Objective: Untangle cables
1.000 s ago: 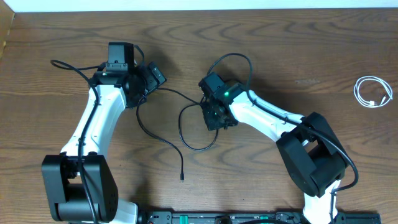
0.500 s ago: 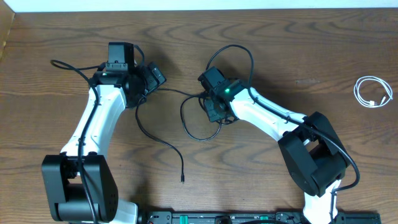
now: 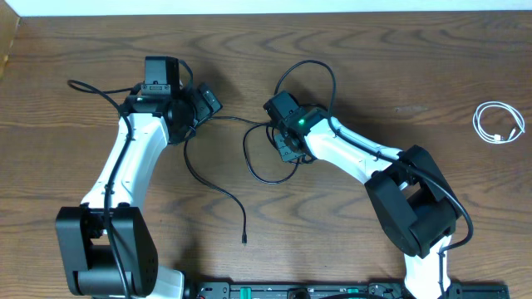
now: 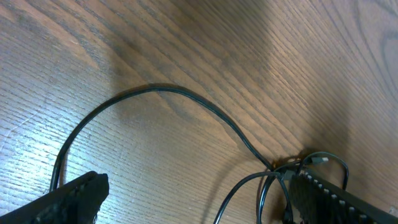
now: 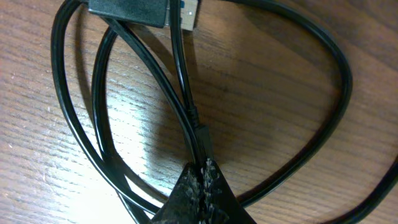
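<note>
1. The right gripper (image 5: 202, 174) was pinched tight on the black cables (image 5: 336, 68). Their strands crossed just ahead of its fingertips, and a plug (image 5: 143, 9) lay beyond.
2. The left gripper (image 4: 199, 202) stood wide open and held nothing. One black strand arched over the table (image 4: 311, 50) ahead of it and ran into a tangle beside one finger (image 4: 336, 196).
3. The white cable (image 3: 497, 123) lay coiled well apart from both grippers, out past the right arm's far side.
</note>
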Available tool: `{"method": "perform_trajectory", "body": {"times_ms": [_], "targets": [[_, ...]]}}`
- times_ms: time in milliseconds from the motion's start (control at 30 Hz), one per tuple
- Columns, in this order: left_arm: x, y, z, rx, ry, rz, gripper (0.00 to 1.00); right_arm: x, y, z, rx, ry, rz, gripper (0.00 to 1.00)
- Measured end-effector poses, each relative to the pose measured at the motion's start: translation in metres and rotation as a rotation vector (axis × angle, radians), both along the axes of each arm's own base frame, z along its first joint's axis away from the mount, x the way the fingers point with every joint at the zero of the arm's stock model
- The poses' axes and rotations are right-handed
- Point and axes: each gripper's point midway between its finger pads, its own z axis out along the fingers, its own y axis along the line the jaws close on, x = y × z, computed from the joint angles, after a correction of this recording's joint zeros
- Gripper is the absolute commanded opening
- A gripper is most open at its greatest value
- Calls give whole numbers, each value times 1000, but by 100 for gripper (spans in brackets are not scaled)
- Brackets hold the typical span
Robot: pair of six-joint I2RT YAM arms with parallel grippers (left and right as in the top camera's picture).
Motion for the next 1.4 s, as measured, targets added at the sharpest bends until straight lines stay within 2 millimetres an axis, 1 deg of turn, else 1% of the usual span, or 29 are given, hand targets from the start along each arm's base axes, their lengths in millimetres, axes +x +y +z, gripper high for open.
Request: {"method": "perform_trajectory", "body": {"times_ms": [200,233,267,367,400,467,567,633,667,767,867,933,967,1067,1233,1400], "targets": [[0,0,0,0,0,0,98,5,-5,1,-44,-29,37,2],[0,0,0,0,0,0,98,5,-6,1,-52,-33,42,3],[0,0,0,0,0,0,98,6,-7,2,-58,-37,49,7],[0,0,0,0,0,0,98,9,-8,3,-75,-51,76,10],[0,0,0,0,0,0,98,10,-8,3,-83,-57,81,13],[0,0,0,0,0,0,98,13,-9,4,-93,-74,88,26],[0,0,0,0,0,0,98,18,-9,7,-109,-99,109,33],[0,0,0,0,0,0,98,16,-11,9,-126,-81,119,38],[0,0,0,0,0,0,98,13,-12,12,-132,-65,125,40],[0,0,0,0,0,0,98,12,-5,25,-111,-37,147,43],[0,0,0,0,0,0,98,15,9,40,-54,-30,163,54],[0,0,0,0,0,0,98,16,19,46,-8,-26,177,57],[0,0,0,0,0,0,98,14,24,48,19,-14,188,56],[0,0,0,0,0,0,98,9,31,46,56,12,212,56],[0,0,0,0,0,0,98,5,38,41,91,16,247,54],[0,0,0,0,0,0,98,-2,38,29,89,27,277,46]]}}
